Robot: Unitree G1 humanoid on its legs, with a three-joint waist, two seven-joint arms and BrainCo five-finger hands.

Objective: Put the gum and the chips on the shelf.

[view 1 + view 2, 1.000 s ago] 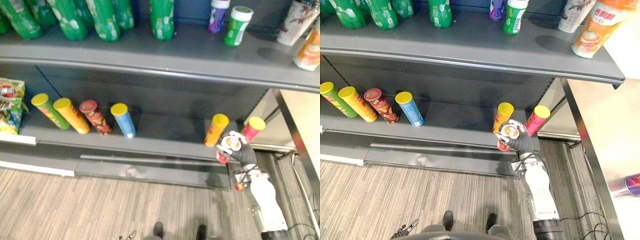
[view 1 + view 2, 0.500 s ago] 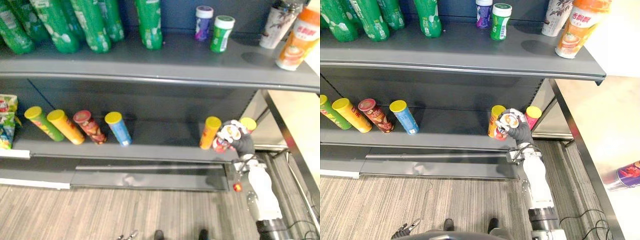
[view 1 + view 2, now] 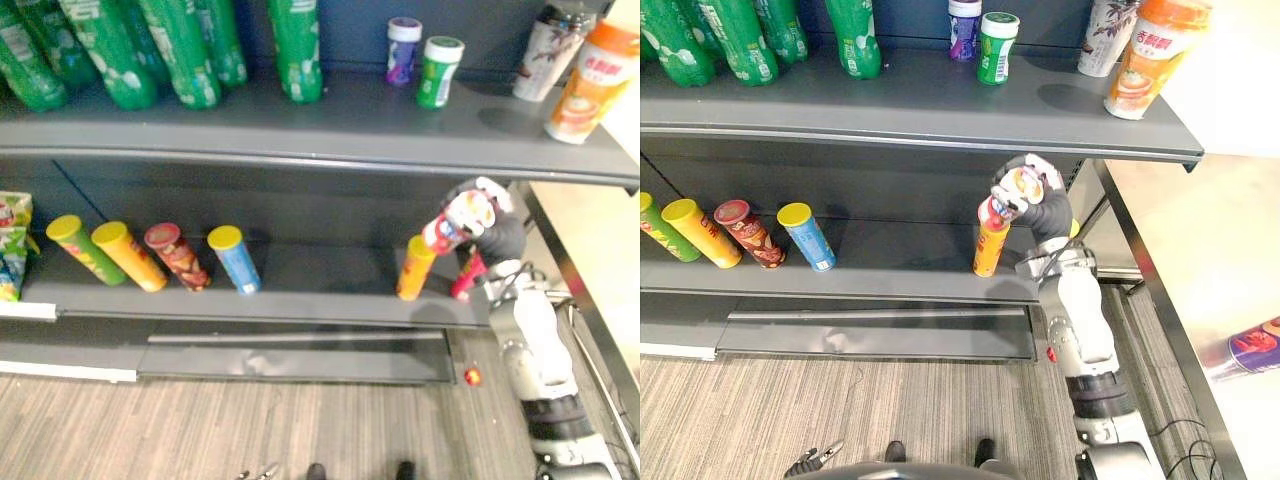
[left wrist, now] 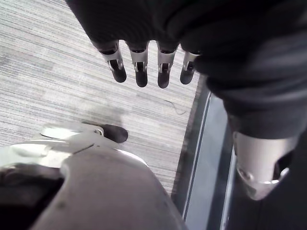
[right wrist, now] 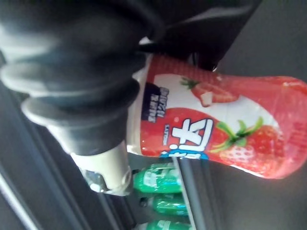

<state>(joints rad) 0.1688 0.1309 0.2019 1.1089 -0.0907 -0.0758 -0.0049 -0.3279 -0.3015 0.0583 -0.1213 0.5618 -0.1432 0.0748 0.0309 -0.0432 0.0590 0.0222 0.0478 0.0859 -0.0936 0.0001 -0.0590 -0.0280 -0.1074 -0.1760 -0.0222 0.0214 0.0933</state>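
Note:
My right hand (image 3: 497,236) is shut on a red strawberry-print gum bottle (image 3: 456,219), held tilted in front of the shelving, above the lower shelf (image 3: 310,292) and just under the edge of the upper shelf (image 3: 300,135). The right wrist view has the bottle (image 5: 216,124) lying across the palm. On the upper shelf stand a purple gum bottle (image 3: 403,48) and a green one (image 3: 438,71). Chips cans lean on the lower shelf: an orange one (image 3: 414,268) and a pink one (image 3: 466,275) right below the hand, several more (image 3: 176,256) further left. My left hand (image 4: 144,62) hangs open over the floor.
Green drink bottles (image 3: 180,50) fill the upper shelf's left part; a patterned cup (image 3: 545,45) and an orange cup (image 3: 585,80) stand at its right end. Snack bags (image 3: 12,240) sit far left on the lower shelf. A metal counter (image 3: 1200,260) with a can (image 3: 1255,347) is on the right.
My right hand has lifted the gum bottle from the lower shelf's front edge up to just below the upper shelf. The camera has shifted a little.

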